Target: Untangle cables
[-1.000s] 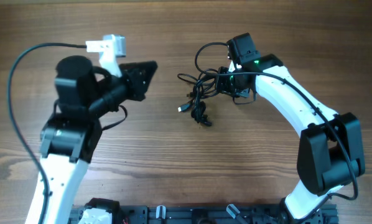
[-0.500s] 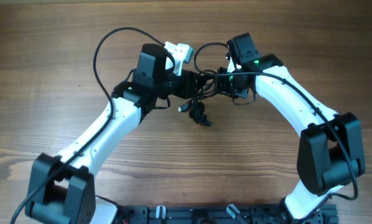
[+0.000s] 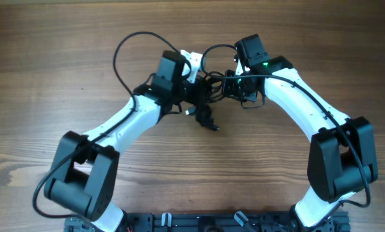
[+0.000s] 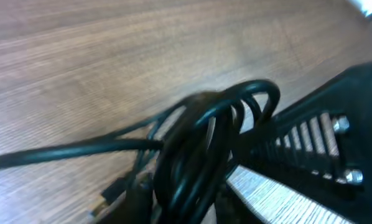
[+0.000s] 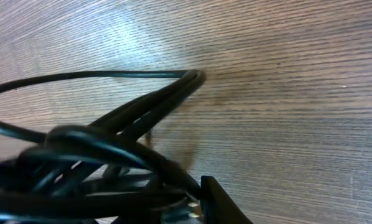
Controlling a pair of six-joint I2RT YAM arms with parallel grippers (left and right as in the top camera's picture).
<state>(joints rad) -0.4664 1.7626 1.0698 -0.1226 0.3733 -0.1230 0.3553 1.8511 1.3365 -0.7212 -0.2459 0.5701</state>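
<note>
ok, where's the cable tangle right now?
Overhead view: the cables lie at the upper centre of the table, directly between the left gripper and the right gripper.

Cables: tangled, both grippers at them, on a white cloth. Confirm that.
Wrong: no cloth. The cables are tangled, with the left gripper and right gripper at them, on a bare wooden table; the overhead view shows it.

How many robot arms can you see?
2. The left arm reaches in from the lower left to the tangle of cables; the right arm curves in from the lower right to the same tangle. No more seem hidden.
</note>
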